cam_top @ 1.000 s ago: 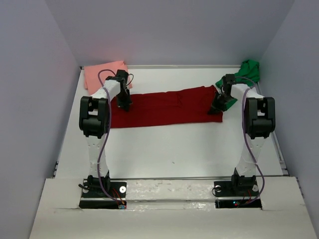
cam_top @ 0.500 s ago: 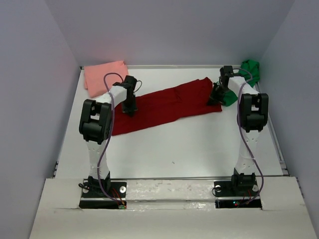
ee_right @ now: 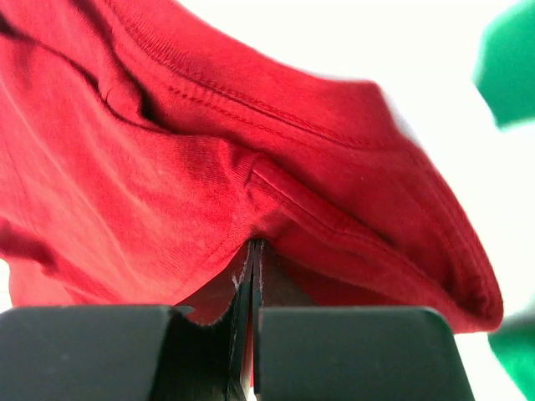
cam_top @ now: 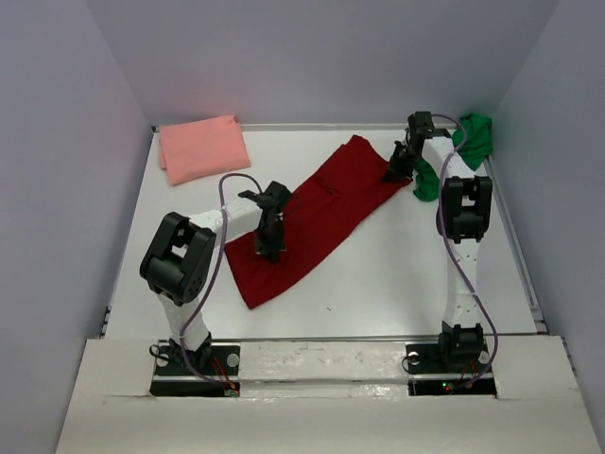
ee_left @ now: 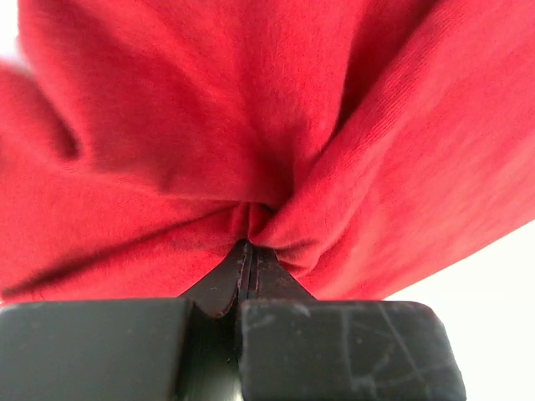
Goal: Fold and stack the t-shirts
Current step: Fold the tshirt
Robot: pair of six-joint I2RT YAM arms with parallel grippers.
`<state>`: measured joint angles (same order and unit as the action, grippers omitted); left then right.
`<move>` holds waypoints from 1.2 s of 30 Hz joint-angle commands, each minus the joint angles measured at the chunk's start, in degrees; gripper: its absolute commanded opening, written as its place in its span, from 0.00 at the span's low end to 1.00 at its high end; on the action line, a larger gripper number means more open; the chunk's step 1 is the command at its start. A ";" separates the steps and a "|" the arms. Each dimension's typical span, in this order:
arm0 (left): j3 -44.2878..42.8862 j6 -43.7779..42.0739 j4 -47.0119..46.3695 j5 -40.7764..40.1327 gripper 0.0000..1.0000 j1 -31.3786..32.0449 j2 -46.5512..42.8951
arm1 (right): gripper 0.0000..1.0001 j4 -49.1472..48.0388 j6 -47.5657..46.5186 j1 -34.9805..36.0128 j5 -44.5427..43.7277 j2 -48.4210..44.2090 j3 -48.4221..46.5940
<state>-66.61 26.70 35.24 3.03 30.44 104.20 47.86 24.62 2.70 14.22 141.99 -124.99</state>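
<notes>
The left gripper [cam_top: 268,248] is pinched tight on the near end of the red shirt [cam_top: 326,208], and the right gripper [cam_top: 398,171] is clamped on its far end. The shirt's long axis runs diagonally between them, near-left to far-right. The green shirt [cam_top: 473,137] lies just beside the right gripper, and the pink shirt [cam_top: 200,148] is far left.

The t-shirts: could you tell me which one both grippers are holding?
The dark red t-shirt, stretched between the left gripper and right gripper; the salmon pink t-shirt and the green t-shirt lie ungripped at the far corners.
</notes>
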 commanded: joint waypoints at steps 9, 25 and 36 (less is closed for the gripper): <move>16.16 14.96 5.45 11.55 0.00 10.16 -9.01 | 0.00 -2.59 -1.51 5.37 -0.24 9.35 -10.53; 0.17 19.54 7.81 17.45 0.00 29.68 3.54 | 0.00 -7.16 1.21 12.86 2.74 10.67 -16.86; -4.32 18.48 10.19 16.40 0.00 31.53 6.10 | 0.00 -8.74 1.84 13.38 2.66 11.90 -19.77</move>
<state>-69.80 45.93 42.83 19.86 61.14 109.75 42.39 26.74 15.99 17.69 153.10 -142.52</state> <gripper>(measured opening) 0.014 0.009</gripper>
